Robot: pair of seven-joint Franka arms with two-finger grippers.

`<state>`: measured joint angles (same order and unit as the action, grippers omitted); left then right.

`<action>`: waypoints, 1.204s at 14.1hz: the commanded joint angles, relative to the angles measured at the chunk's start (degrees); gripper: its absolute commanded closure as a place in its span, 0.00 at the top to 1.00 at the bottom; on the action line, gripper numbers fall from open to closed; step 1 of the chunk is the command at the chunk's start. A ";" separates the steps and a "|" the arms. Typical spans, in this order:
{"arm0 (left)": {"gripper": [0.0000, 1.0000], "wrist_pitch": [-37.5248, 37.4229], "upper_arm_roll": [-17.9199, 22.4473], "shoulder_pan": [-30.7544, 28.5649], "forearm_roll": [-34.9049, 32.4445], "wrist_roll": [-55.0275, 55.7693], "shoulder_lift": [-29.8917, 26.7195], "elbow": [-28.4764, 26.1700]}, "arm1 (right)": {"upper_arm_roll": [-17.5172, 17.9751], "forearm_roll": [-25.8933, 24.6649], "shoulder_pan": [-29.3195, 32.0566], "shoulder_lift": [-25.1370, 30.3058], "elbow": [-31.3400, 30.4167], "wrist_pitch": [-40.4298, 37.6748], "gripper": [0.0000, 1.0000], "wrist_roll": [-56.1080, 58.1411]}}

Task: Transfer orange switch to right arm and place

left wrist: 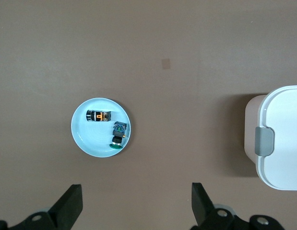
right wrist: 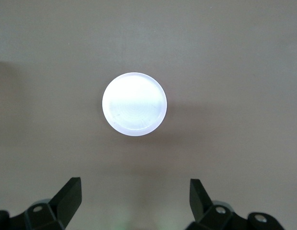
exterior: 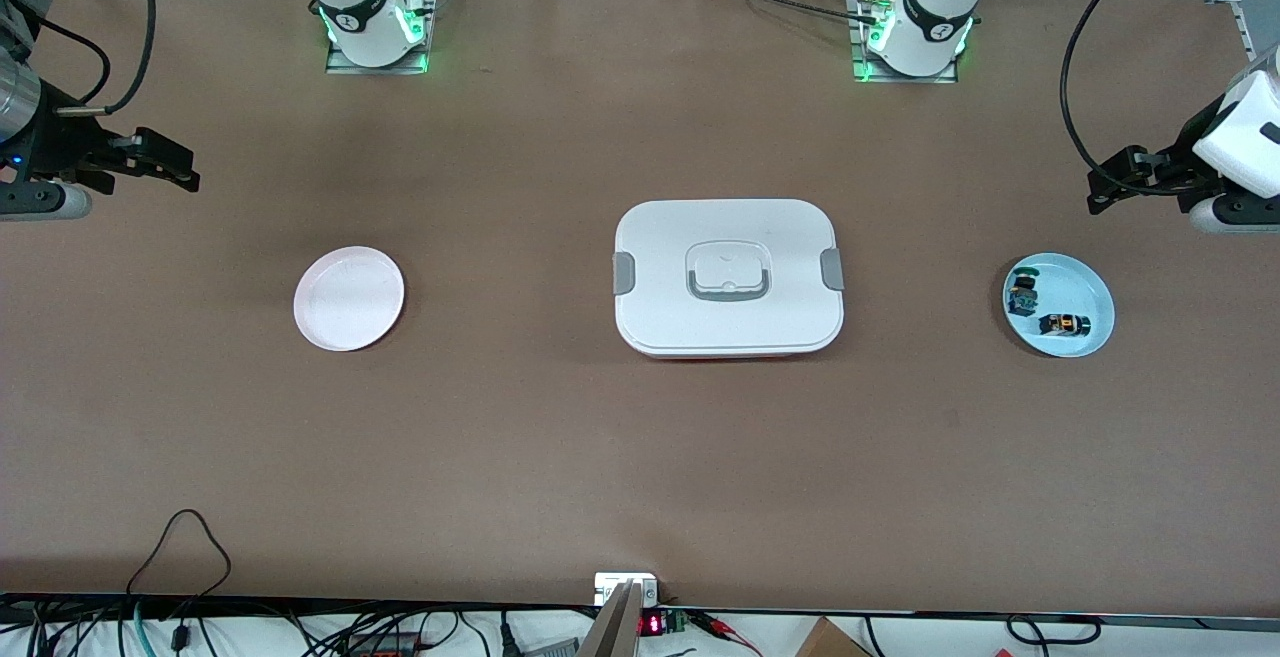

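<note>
1. The orange switch [exterior: 1064, 324] lies on its side in the blue plate [exterior: 1095, 289] near the left arm's end of the surface, beside a green-capped switch [exterior: 1022, 293] on the same plate; the two are close but apart
2. Its long axis runs roughly along the length of the surface, toward the two arm ends
3. The left gripper [exterior: 1100, 199] hangs in the air just over that end, its jaws wide open and empty; it is by far the nearer arm, so the pick-up looks to be its job
4. The right gripper [exterior: 190, 175] waits at its own end, jaws open and empty, near the white plate [exterior: 349, 298]
5. Between the plates sits a lidded white box [exterior: 728, 277]; the brown surface around is bare, leaving room
</note>
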<state>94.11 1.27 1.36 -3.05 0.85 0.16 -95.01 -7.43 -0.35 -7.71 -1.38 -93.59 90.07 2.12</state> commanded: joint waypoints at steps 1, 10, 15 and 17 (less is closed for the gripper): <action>1.00 -1.12 0.05 -0.39 1.38 -1.02 0.89 1.49 | 0.31 -0.18 -0.03 -0.11 0.86 -0.86 1.00 -0.28; 1.00 -1.12 0.31 -4.60 1.20 -1.90 6.07 1.32 | 0.31 -0.35 -0.03 -0.11 0.86 -0.86 1.00 -0.01; 1.00 0.45 0.31 -5.75 0.59 -2.60 11.25 0.97 | 0.31 -0.09 -0.03 -0.11 0.86 -0.33 1.00 -0.89; 1.00 4.48 0.31 -7.06 0.50 -4.52 13.45 0.35 | 0.31 0.00 0.06 -0.11 0.86 -0.42 1.00 -0.98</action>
<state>95.85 1.59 -4.42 -3.05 -0.67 11.20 -95.12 -7.38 -0.35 -7.71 -1.38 -93.56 90.08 2.12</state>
